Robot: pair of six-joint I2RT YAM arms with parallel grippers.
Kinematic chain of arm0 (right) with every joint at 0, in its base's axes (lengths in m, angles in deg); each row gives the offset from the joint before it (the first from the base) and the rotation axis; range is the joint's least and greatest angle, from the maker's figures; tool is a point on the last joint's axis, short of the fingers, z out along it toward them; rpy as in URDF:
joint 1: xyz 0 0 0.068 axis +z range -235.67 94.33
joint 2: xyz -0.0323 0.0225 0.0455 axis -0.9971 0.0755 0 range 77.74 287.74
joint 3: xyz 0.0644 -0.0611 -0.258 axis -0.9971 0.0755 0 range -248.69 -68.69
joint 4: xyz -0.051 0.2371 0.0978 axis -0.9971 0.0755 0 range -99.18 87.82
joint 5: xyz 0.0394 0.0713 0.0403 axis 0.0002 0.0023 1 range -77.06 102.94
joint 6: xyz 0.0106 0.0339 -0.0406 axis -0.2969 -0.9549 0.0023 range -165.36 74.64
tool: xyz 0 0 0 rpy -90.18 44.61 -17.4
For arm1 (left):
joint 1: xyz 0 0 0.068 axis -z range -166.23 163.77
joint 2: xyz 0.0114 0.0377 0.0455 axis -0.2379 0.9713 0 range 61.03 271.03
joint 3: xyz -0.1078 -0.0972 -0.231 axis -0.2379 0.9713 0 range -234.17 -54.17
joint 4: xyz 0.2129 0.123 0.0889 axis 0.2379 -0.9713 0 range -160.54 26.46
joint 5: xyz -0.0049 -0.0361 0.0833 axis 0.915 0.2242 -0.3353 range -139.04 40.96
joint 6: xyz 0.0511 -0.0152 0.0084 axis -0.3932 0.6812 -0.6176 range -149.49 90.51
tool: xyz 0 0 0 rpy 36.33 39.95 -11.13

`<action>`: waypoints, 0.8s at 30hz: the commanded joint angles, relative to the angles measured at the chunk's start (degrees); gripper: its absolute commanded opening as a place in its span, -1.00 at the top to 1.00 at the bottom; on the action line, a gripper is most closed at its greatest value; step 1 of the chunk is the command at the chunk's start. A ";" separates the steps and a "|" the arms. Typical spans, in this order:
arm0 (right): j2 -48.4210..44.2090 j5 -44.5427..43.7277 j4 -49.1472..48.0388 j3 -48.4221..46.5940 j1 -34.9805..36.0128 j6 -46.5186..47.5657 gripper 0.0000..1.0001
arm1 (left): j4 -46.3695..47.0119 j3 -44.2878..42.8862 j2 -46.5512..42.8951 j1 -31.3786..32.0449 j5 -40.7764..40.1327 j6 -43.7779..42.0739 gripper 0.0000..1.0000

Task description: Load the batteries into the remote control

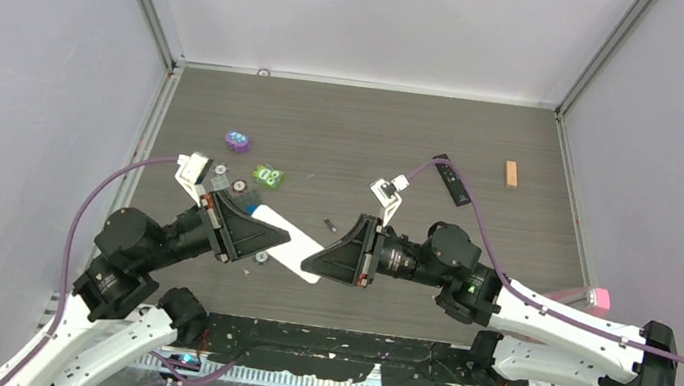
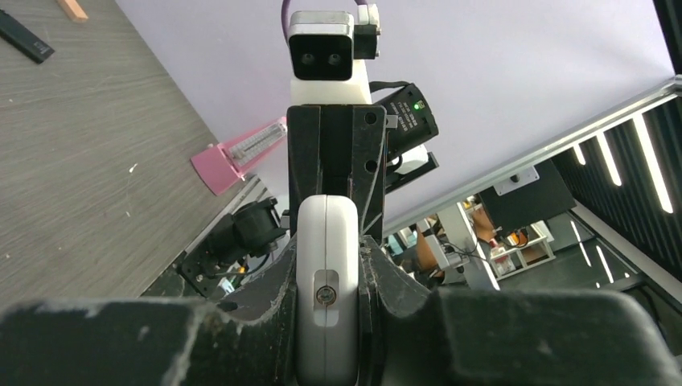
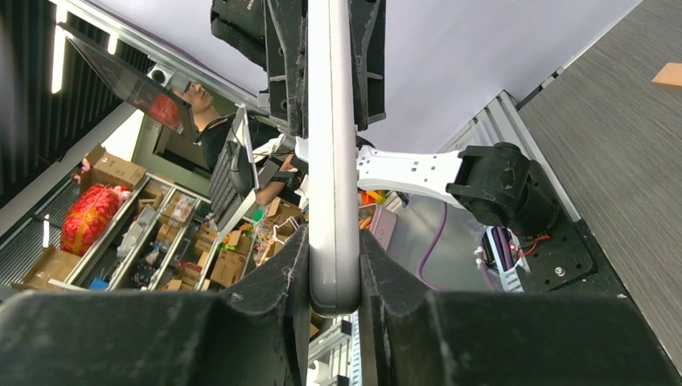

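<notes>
A long white remote [image 1: 298, 250] is held flat above the table between both grippers. My left gripper [image 1: 269, 239] is shut on its left end, and my right gripper [image 1: 335, 253] is shut on its right end. In the left wrist view the remote [image 2: 326, 241] sits clamped between the fingers, with a small screw on its narrow side. In the right wrist view the remote [image 3: 333, 161] runs up from the jaws to the other gripper. One tiny dark battery [image 1: 327, 222] lies on the table just behind the remote. Other batteries cannot be made out.
A black remote [image 1: 453, 181] and an orange block [image 1: 511, 173] lie at the back right. A purple disc [image 1: 238, 142], a green piece [image 1: 268, 176] and small round discs [image 1: 240, 185] lie at the back left. A pink object [image 1: 598, 298] sits at the right edge.
</notes>
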 commanded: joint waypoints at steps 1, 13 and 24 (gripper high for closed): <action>0.15 -4.60 -1.49 0.02 -0.36 -0.43 0.71 | 7.10 2.48 1.82 0.09 2.29 3.31 1.00; 1.85 -15.84 -11.64 5.12 -0.33 -2.74 0.12 | 10.06 5.70 -1.47 0.08 -5.09 8.21 1.00; -1.16 -21.72 -16.98 11.65 0.24 -4.55 0.15 | 10.90 7.72 -6.00 0.05 -11.77 9.15 1.00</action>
